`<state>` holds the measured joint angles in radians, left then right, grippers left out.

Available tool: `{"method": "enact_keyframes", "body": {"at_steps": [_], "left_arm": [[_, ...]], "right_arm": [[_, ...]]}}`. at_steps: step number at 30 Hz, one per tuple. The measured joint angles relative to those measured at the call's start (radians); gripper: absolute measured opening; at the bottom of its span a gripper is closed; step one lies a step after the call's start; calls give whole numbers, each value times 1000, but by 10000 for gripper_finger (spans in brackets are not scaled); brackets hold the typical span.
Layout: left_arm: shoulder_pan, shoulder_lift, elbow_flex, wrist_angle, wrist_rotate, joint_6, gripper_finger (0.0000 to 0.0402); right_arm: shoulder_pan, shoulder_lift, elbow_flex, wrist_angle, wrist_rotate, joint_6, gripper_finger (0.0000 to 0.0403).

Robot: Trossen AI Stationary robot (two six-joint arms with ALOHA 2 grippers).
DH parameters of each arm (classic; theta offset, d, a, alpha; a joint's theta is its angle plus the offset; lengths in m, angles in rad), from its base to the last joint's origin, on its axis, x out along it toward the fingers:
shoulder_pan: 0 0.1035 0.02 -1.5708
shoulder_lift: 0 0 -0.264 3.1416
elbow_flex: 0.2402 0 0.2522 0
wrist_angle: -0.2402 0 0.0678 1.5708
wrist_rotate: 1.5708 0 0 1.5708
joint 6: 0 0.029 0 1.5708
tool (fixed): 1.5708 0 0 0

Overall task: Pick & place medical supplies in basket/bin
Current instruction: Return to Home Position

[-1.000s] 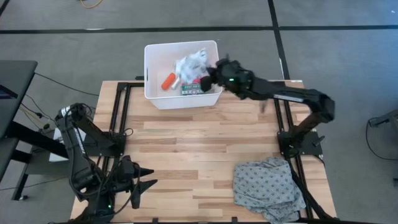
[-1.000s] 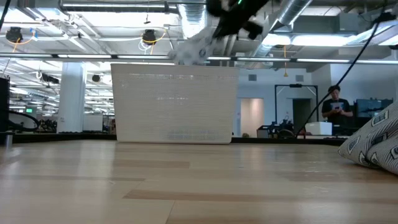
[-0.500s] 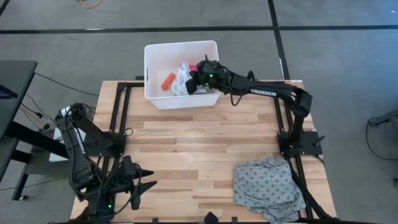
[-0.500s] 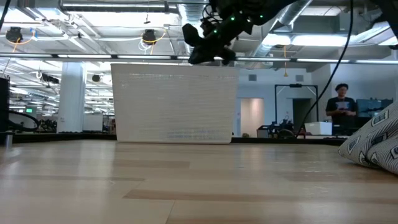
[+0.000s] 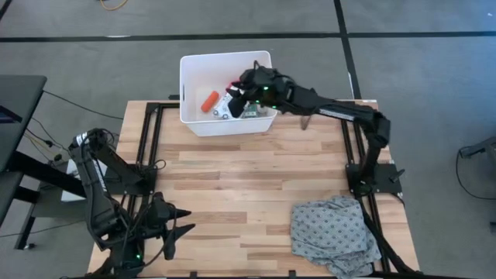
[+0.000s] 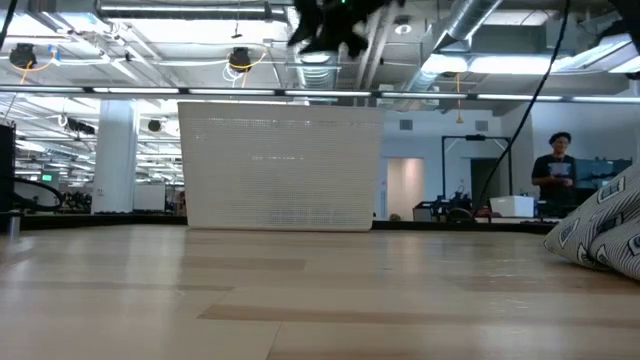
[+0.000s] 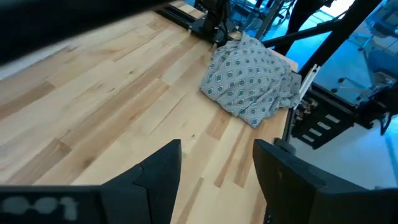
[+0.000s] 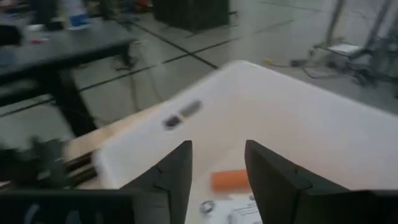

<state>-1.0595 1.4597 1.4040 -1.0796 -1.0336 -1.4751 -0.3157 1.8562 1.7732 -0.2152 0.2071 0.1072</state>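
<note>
Supplies [image 5: 230, 108], orange tube [image 5: 209, 101] included, lay in the white bin [image 5: 187, 87]; my right gripper [image 5: 240, 91] hung above it, jaws apart and empty, so lifting clear of its rim before homing looked safest, left gripper [image 5: 189, 220] parked.

Supplies [image 5: 219, 104] in bin [image 5: 188, 72], cloth [image 5: 333, 232] apart.

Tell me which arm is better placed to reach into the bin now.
Right. The right gripper hangs open over the bin; the left gripper, also open, sits far off at the table's near left corner.
</note>
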Motion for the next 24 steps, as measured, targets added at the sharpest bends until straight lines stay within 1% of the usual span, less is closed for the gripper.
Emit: {"method": "enact_keyframes", "body": {"at_steps": [3, 5, 9, 10, 12, 13, 16, 18, 20, 22, 24], "left_arm": [[0, 0, 0, -37, -17, 40, 192], [-1, -1, 1, -102, -61, 79, 192], [4, -3, 21, -318, -210, 187, 192], [8, -3, 28, -376, -232, 200, 192], [18, -3, 63, -489, -235, 224, 192], [23, -8, 79, -497, -231, 243, 192], [21, -69, 118, -475, -252, 424, 192], [13, -126, 161, -492, -301, 446, 192], [13, -191, 171, -491, -330, 477, 192], [11, -262, 160, -491, -333, 487, 192], [11, -333, 122, -492, -330, 488, 192]], "right_arm": [[45, -65, 70, -111, -20, -27, 150], [84, -111, 117, -186, -22, -54, 153], [179, -218, 178, -326, -20, -107, 150], [204, -249, 186, -369, -16, -110, 148], [257, -314, 191, -450, -4, -109, 143], [282, -345, 191, -512, -1, -110, 141], [355, -422, 190, -702, 4, -116, 135], [396, -466, 186, -826, 8, -89, 133], [436, -499, 186, -916, 57, -32, 133], [480, -524, 186, -1013, 160, 21, 134], [529, -540, 186, -1105, 280, 80, 136]]}}
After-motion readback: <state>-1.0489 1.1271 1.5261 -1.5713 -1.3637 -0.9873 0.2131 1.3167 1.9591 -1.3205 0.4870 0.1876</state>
